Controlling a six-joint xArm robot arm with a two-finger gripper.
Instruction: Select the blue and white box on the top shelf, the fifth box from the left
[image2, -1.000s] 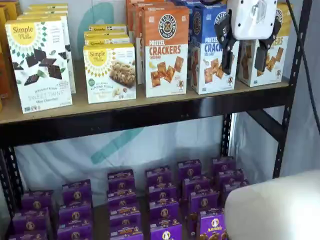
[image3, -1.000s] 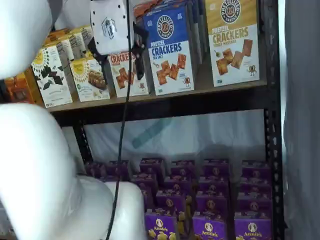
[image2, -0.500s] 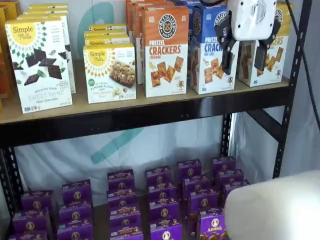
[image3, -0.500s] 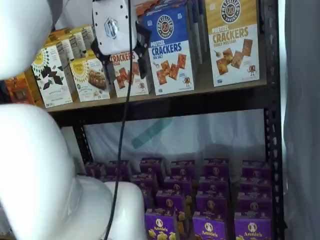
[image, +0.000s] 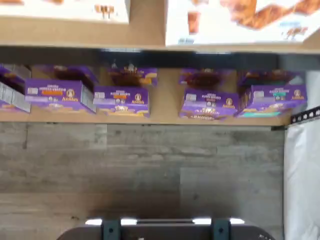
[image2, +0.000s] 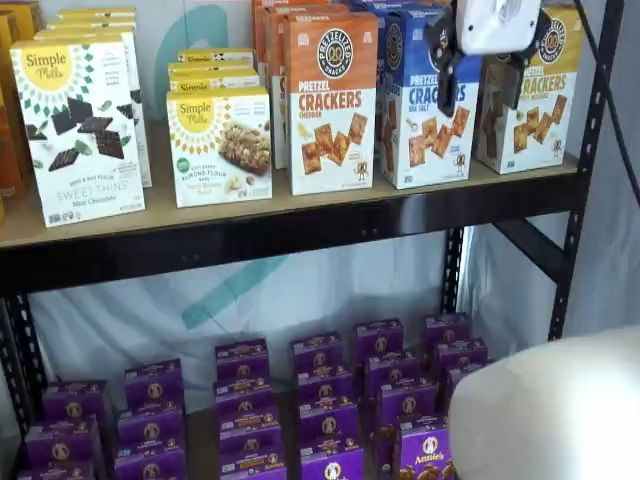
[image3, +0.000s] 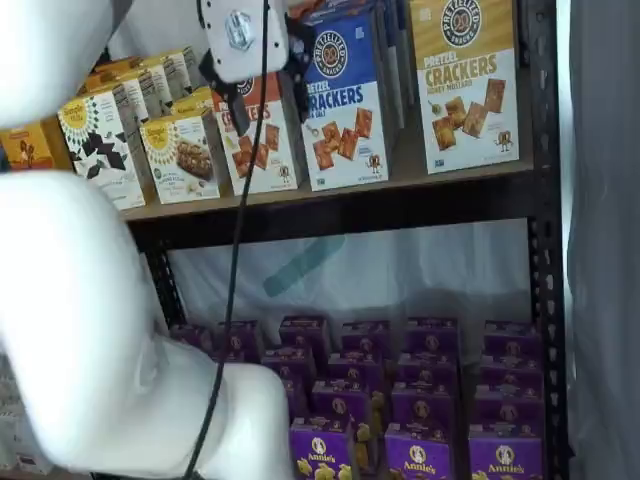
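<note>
The blue and white box (image2: 420, 130) stands on the top shelf (image2: 300, 232) between an orange-topped Cheddar box (image2: 332, 100) and a yellow-topped cracker box (image2: 545, 110). It also shows in a shelf view (image3: 345, 110) above the shelf's black beam (image3: 350, 207). My gripper (image2: 476, 98) hangs in front of the box's upper right part, open and empty, with a plain gap between the black fingers (image2: 444, 90). In a shelf view the gripper (image3: 258, 95) overlaps the box's left edge. The fingers are seen at the bottom edge of the wrist view.
Simple Mills boxes (image2: 80, 130) fill the shelf's left part. Purple Annie's boxes (image2: 325, 385) stand in rows on the lower level and show in the wrist view (image: 120, 95). A black upright (image2: 590, 150) and my white arm (image3: 90, 330) are close by.
My gripper has risen in front of the top shelf boxes, still open. In one shelf view it has also shifted right, toward the blue and white box.
</note>
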